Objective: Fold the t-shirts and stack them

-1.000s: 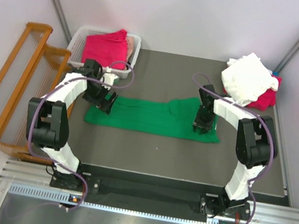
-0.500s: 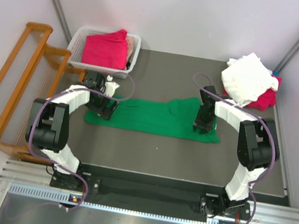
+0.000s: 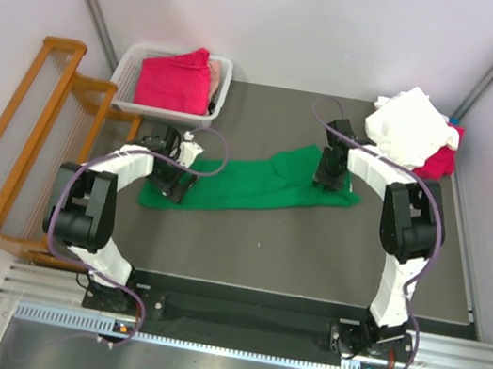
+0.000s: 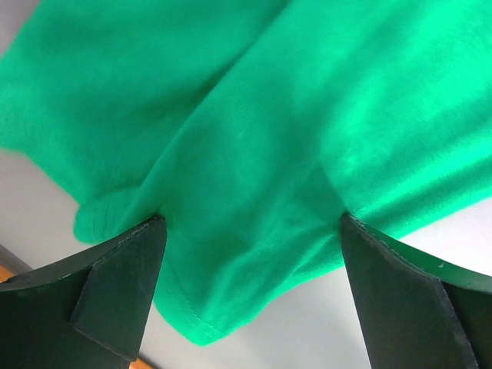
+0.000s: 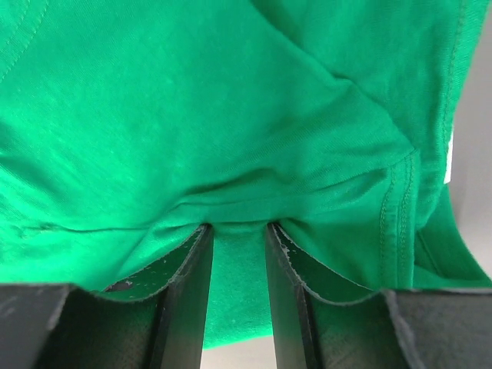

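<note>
A bright green t-shirt (image 3: 247,183) lies slanted across the dark table, much longer than wide. My right gripper (image 3: 327,178) is at its far right end, shut on a fold of the cloth; in the right wrist view the green t-shirt (image 5: 192,100) bunches between the narrow-set fingers of that gripper (image 5: 238,231). My left gripper (image 3: 177,187) stands open over the shirt's left end. In the left wrist view the shirt's hem corner (image 4: 254,115) lies between that gripper's (image 4: 251,223) wide-apart fingers. A white t-shirt (image 3: 409,127) sits piled on a crimson one (image 3: 441,166) at the back right.
A white slatted basket (image 3: 135,60) at the back left holds a pinkish red t-shirt (image 3: 174,81). An orange wooden rack (image 3: 24,145) stands along the table's left side, close to the left arm. Walls close in on both sides.
My right gripper has moved toward the back of the table, pulling the green shirt's right end with it, so the shirt now lies slanted. My left gripper has shifted slightly over the left end.
</note>
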### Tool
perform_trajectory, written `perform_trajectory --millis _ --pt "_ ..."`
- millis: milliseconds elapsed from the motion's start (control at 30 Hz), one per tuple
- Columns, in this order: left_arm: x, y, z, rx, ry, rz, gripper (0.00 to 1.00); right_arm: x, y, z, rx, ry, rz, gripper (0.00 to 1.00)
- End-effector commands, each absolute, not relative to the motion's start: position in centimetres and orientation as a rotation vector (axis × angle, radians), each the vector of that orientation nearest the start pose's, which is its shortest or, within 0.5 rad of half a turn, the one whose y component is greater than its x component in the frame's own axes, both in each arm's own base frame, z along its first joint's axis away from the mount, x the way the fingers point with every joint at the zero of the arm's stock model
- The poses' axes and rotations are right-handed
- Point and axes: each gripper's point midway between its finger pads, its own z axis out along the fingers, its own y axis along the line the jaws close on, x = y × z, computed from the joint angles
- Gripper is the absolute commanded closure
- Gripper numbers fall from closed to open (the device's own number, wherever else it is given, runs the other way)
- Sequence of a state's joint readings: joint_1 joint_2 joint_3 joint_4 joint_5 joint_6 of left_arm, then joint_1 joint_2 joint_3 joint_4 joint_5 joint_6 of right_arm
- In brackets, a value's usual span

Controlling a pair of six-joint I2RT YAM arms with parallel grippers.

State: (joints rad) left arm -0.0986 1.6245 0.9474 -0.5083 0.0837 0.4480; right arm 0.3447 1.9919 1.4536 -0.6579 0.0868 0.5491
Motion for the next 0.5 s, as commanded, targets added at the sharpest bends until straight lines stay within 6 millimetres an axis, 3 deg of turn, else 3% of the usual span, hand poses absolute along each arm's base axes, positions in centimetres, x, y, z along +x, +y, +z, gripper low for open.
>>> perform_trajectory --millis 0,167,300,467 --pt "27.3 -2.4 2.7 0.966 2.761 0.005 0.01 43.9 16.6 4.6 0.271 2.667 0.177 0.66" --pt "26.1 -4.5 5.0 1.081 2.736 -0.035 0.01 44.3 17.4 4.6 0.264 2.666 0.197 0.67" --pt "24.7 -6.4 6.6 1.144 2.758 -0.128 0.01 44.1 16.9 4.7 0.268 2.658 0.170 0.67" --pt "24.5 -8.5 8.5 1.188 2.726 -0.189 0.01 44.0 16.5 4.9 0.276 2.653 0.144 0.67"
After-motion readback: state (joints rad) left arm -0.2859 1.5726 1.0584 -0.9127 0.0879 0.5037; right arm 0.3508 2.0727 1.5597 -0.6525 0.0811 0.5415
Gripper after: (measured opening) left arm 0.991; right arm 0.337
